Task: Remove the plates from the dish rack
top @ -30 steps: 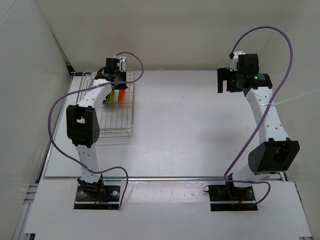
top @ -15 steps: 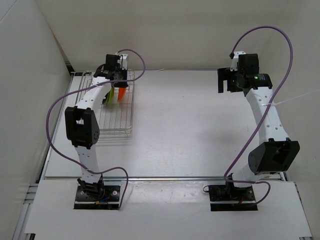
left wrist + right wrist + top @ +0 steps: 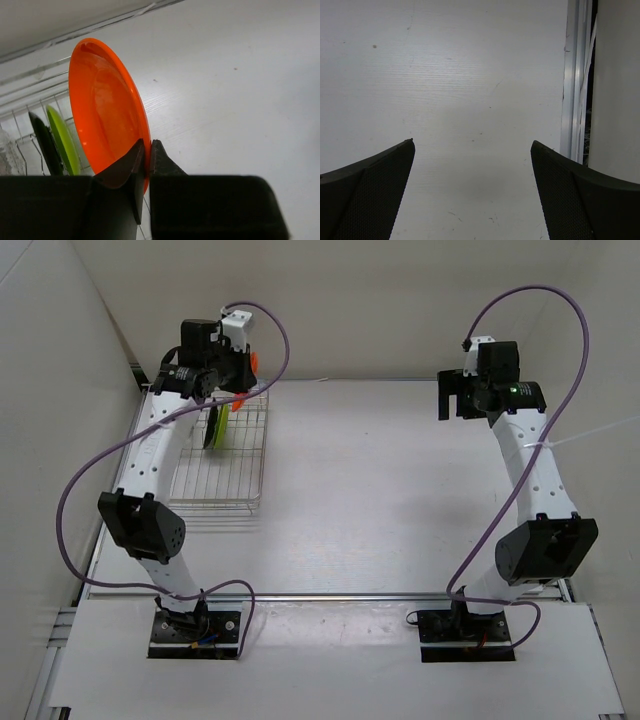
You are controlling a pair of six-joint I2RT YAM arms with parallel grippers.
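4 plates are counted: 1 orange plate [image 3: 102,115], 1 lime green plate [image 3: 62,140], 1 black plate [image 3: 42,145], 1 clear plate [image 3: 5,150], partly cropped. 1 dish rack [image 3: 215,503] is counted. 2 grippers are counted: left gripper [image 3: 146,146], right gripper [image 3: 472,144].

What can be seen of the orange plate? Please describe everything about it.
The orange plate is small, round and glossy, and looks like plastic, with a raised rim. It stands on edge, slightly tilted, pinched at its lower rim by the left gripper. It seems to be held above the dish rack, apart from the lime green plate and the black plate that stand in it. Nothing else touches it.
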